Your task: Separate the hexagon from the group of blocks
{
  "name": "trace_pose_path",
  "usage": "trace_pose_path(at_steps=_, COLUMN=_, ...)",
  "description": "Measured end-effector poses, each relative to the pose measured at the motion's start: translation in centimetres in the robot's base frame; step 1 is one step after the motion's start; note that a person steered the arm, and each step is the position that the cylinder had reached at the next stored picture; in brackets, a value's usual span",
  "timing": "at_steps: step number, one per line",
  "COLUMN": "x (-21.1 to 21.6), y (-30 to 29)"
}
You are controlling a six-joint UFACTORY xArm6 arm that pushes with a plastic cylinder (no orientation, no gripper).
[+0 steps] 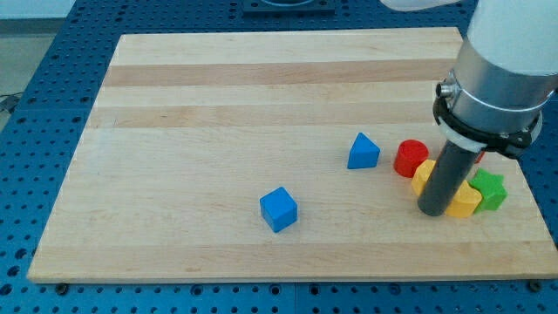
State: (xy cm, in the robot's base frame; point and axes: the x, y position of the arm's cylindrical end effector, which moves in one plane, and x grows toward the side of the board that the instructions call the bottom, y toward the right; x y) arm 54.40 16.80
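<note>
The yellow hexagon [424, 174] sits at the right of the board [218, 105], touching the red cylinder [410, 157], with my tip [432, 211] just beside it on its near-right side. There are no jaws, only the rod. A second yellow block [465, 201] and the green star [489, 189] lie right of the tip.

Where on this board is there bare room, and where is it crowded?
Bare: the whole top and left, up to the blue cube and blue triangular block. Crowded: lower right, where my tip sits among the red cylinder, yellow blocks and green block.
</note>
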Motion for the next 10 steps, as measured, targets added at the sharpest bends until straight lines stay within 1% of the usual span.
trace_pose_path(at_steps=1, x=1.6, y=-0.1)
trace_pose_path(at_steps=2, x=7.4, y=2.5)
trace_pose_path(at_steps=3, x=6.0, y=11.5)
trace_pose_path(at_steps=4, x=4.5, y=12.5)
trace_pose_path(at_steps=5, x=0.4, y=10.5)
trace_pose_path(at_steps=6, x=0.0, y=7.2)
trace_pose_path(at_steps=8, x=-2.5, y=-6.5)
trace_pose_path(at_steps=9, x=-5.4, y=-13.1)
trace_pose_path(at_steps=10, x=-7.3, y=-17.5)
